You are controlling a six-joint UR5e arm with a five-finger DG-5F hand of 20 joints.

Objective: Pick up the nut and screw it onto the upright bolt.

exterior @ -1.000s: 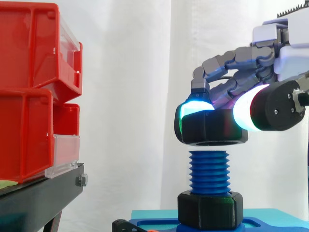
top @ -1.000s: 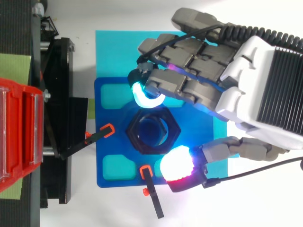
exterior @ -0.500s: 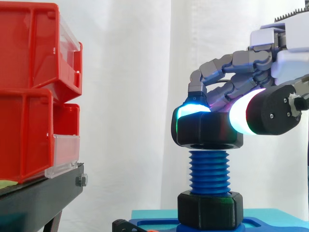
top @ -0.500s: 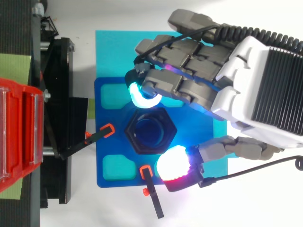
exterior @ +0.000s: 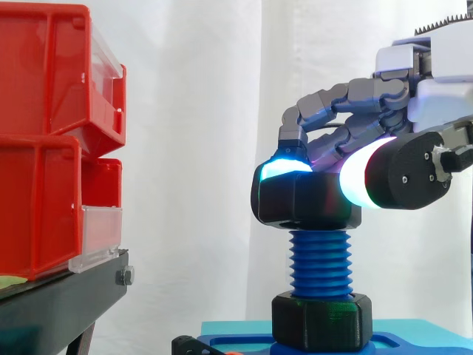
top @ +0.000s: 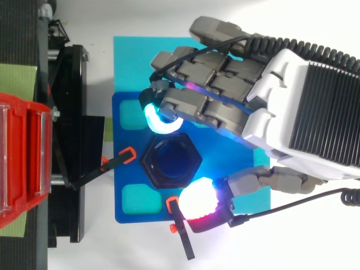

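The robot hand (top: pixel 264 112) pinches the black hexagonal nut (exterior: pixel 299 203) atop the upright blue threaded bolt (exterior: pixel 320 262), and should probably centre and level it before turning, lest threads cross.

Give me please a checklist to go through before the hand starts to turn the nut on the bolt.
1. Grip: the hand pinches the black nut between fingers and thumb: ok.
2. Nut over the blue bolt: blue shows through the nut's hole in the top view: ok.
3. Nut level: its lower face looks level in the side view: ok.
4. Nut centred: it looks slightly off toward the red bins: cannot tell.
5. Threads caught: the nut's underside meets the bolt's top, the engagement is hidden: cannot tell.
6. Bolt upright in the lower nut on the blue base: ok.
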